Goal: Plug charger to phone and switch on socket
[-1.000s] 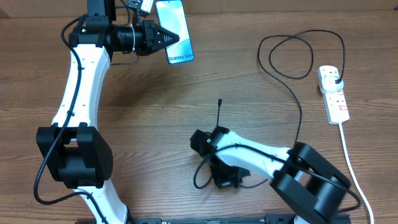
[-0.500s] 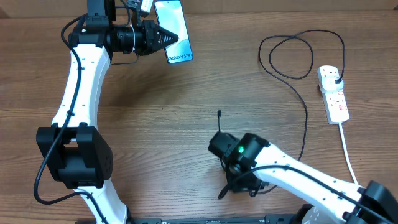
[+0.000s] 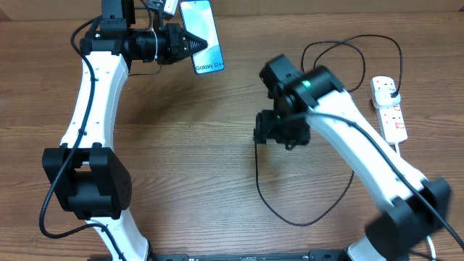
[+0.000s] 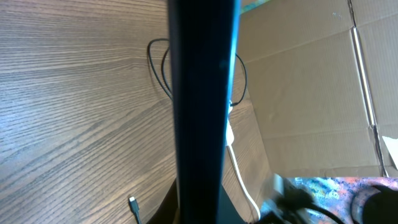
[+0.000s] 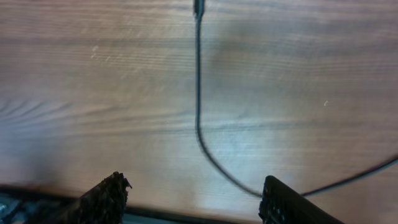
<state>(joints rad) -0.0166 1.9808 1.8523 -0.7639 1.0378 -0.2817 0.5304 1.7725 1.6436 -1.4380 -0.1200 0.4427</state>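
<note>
The phone (image 3: 200,27) is held off the table at the back left, screen up, with my left gripper (image 3: 194,45) shut on its side edge. In the left wrist view it shows edge-on as a dark bar (image 4: 202,93). The charger's black cable (image 3: 353,156) runs from the socket (image 3: 390,110) at the right edge through a loop near the front. Its connector tip (image 5: 198,7) lies on the wood ahead of my right gripper (image 5: 196,193). That gripper (image 3: 279,129) hovers open above the cable with nothing between its fingers (image 5: 109,196).
A second cable loop (image 3: 341,65) lies at the back right beside the socket. The thick white cord (image 3: 410,192) trails from the socket toward the front right corner. Cardboard (image 4: 311,81) stands along the table's back edge.
My right gripper has opened, letting go of the cable, and swung from the table's front to the middle right. The cable now lies in a wide loop. The left arm has not moved.
</note>
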